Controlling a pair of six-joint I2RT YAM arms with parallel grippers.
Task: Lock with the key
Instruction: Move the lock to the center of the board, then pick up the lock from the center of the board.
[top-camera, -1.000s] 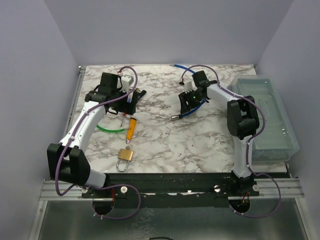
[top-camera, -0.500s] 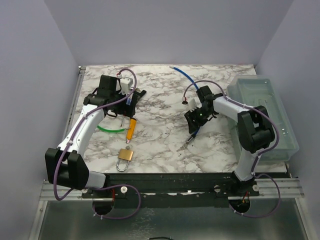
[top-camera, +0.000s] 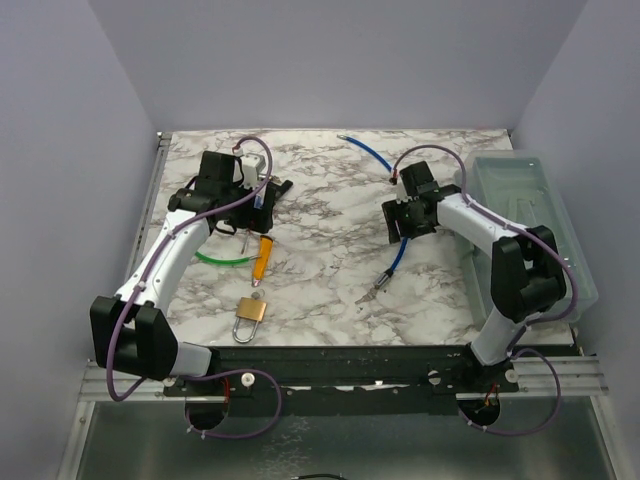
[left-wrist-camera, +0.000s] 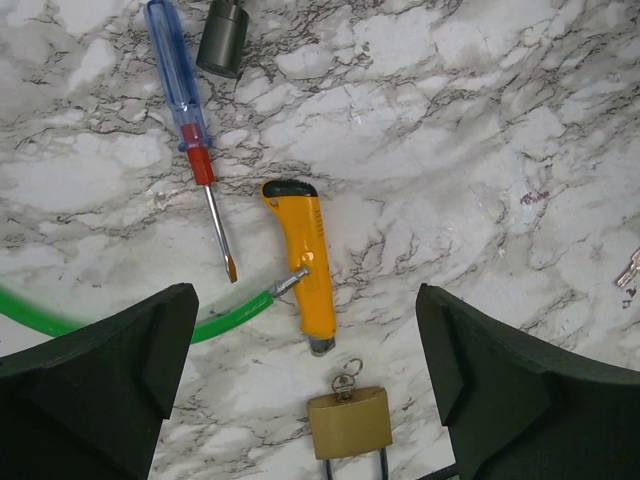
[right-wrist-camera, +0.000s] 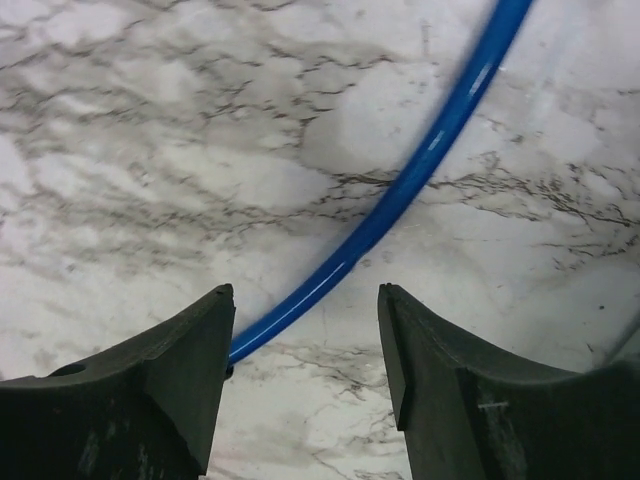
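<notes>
With left fingers and right fingers both wide open and empty, the right could pinch the tube below it instead of the key.

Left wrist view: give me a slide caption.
Open left end effector above a yellow utility knife, blue screwdriver, green cable and brass padlock on marble table.

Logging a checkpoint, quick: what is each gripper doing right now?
Left gripper: open, empty.
Right gripper: open, above the blue cable, not gripping it.
</notes>
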